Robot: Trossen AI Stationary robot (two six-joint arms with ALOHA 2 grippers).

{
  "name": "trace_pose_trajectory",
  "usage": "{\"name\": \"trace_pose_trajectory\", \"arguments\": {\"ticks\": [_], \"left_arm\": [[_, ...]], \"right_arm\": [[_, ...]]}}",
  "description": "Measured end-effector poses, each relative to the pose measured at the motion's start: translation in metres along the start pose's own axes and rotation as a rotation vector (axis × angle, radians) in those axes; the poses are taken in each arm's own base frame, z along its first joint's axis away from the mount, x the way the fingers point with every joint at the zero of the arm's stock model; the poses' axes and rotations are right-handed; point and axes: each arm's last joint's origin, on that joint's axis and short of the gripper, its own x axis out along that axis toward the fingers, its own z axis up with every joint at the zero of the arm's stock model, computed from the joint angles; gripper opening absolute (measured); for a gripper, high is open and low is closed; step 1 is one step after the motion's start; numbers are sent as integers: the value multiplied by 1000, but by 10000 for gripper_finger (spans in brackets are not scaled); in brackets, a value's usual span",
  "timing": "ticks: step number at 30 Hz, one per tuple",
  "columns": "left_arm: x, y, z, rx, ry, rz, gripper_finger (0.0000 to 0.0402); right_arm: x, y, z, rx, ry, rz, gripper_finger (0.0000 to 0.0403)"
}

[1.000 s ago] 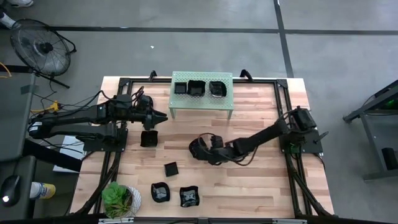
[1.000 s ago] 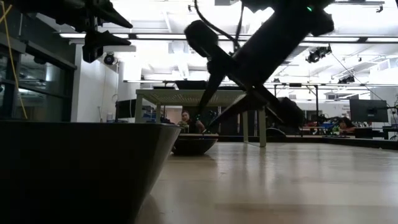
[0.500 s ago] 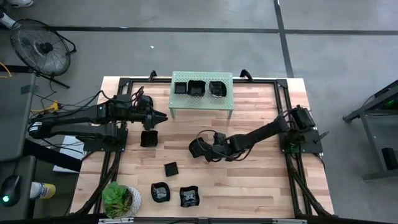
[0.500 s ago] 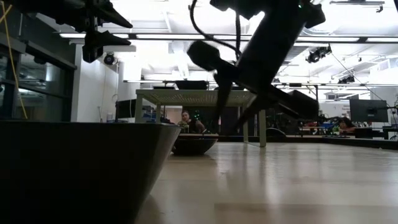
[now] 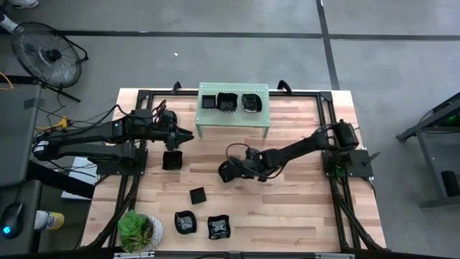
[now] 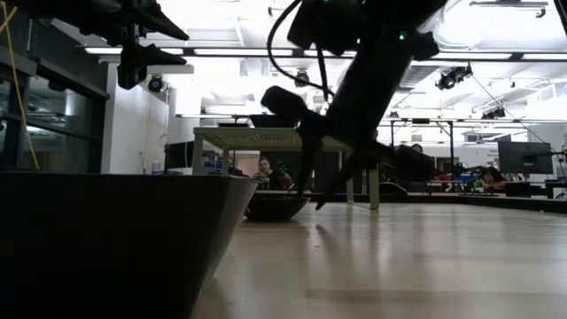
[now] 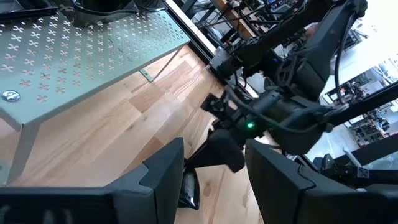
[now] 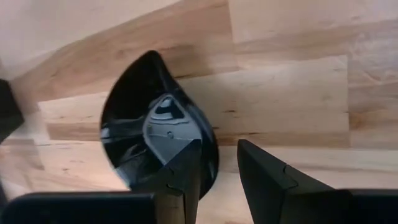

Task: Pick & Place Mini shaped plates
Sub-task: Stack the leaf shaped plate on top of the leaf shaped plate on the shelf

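Observation:
A glossy black teardrop-shaped mini plate [image 8: 140, 118] lies flat on the wooden table near its middle [image 5: 223, 173]. My right gripper [image 8: 217, 180] slants down over it, open, with one finger [image 8: 183, 174] over the plate's hollow and the other [image 8: 267, 177] outside its rim. Several more black plates lie on the table: a square one [image 5: 172, 160], a small one [image 5: 198, 194] and two near the front edge [image 5: 185, 221]. Three plates [image 5: 227, 101] sit on the pale green shelf [image 5: 260, 114]. My left gripper [image 5: 188, 134] hangs open and empty over the table's left part. My right gripper straddles the teardrop plate's rim [image 8: 211, 158] at its round end, slanting down from the table's right side. Whether either finger touches the plate, I cannot tell. The plate rests flat on the table.
A small potted plant [image 5: 140, 230] stands at the front left corner. In the low view a dark plate wall [image 6: 106, 239] fills the near left. The shelf's legs stand at the table's far middle. Bare wood lies to the right of the plates.
My right gripper has swung a little toward the table's far edge, tipped steeper downward and rolled, bringing its fingertips down at the teardrop plate's rim. The plate has stayed where it was.

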Motion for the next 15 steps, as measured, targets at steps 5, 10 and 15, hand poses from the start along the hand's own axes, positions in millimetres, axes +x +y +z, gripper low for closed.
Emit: {"name": "trace_pose_trajectory", "arguments": {"ticks": [5, 10, 15], "left_arm": [[0, 0, 0, -2, 0, 0, 169], [0, 0, 0, -2, 0, 0, 169], [0, 0, 0, -2, -1, 1, 169]], "right_arm": [[4, -1, -1, 0, 2, 1, 99], [4, 0, -1, -2, -9, 8, 99], [5, 0, 2, -8, -15, 8, 99]]}}
